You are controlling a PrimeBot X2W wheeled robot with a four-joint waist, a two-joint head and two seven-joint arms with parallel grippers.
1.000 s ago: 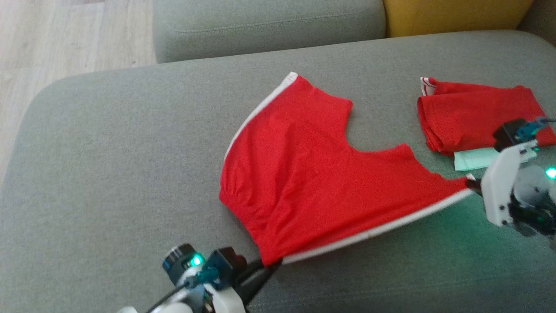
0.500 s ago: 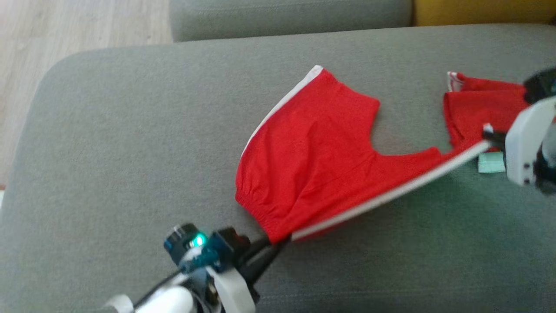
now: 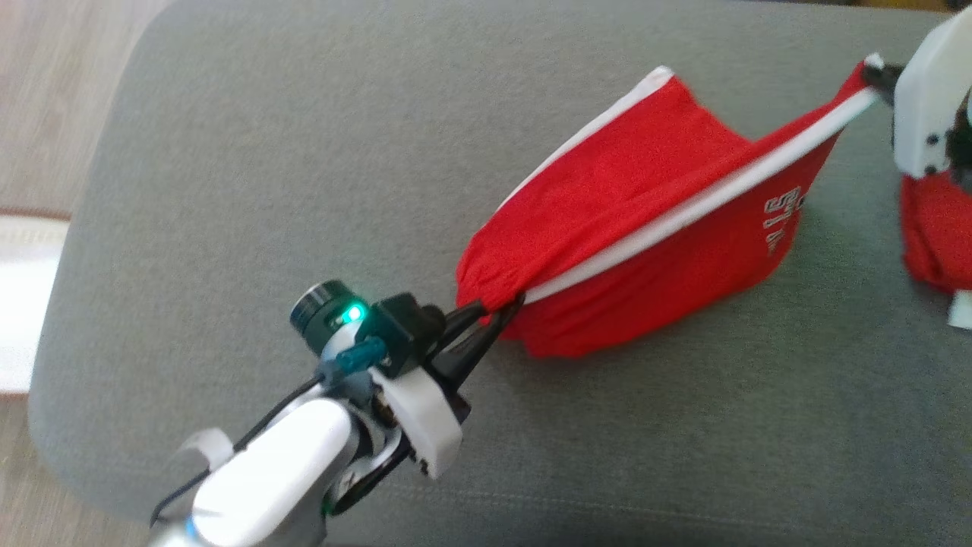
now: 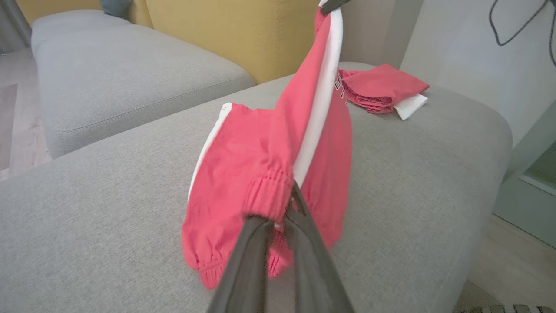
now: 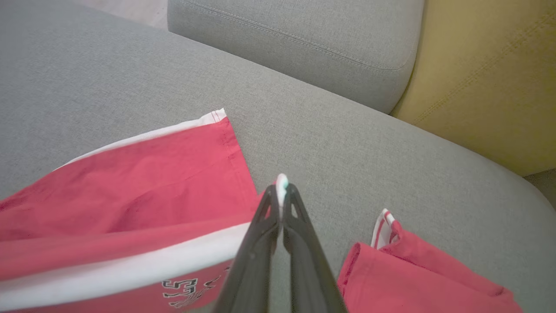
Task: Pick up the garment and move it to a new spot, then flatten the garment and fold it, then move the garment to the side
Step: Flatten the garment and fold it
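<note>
The garment (image 3: 645, 228) is a pair of red shorts with white side stripes and printed lettering. It hangs stretched between both grippers above the grey sofa cushion (image 3: 266, 152), its far leg still trailing on the fabric. My left gripper (image 3: 497, 308) is shut on the elastic waistband corner (image 4: 278, 191). My right gripper (image 3: 873, 70) is shut on the hem corner of the white stripe (image 5: 281, 182), held high at the upper right.
A second folded red garment (image 3: 934, 228) with a pale card (image 3: 960, 308) under it lies on the cushion at the right. Another grey cushion (image 5: 304, 39) and a yellow cushion (image 5: 491, 78) stand behind. Wooden floor (image 3: 45, 114) lies to the left.
Both grippers have lifted the shorts off the cushion, from lying flat to hanging folded along the stripe. The head camera has shifted, so the whole scene sits differently.
</note>
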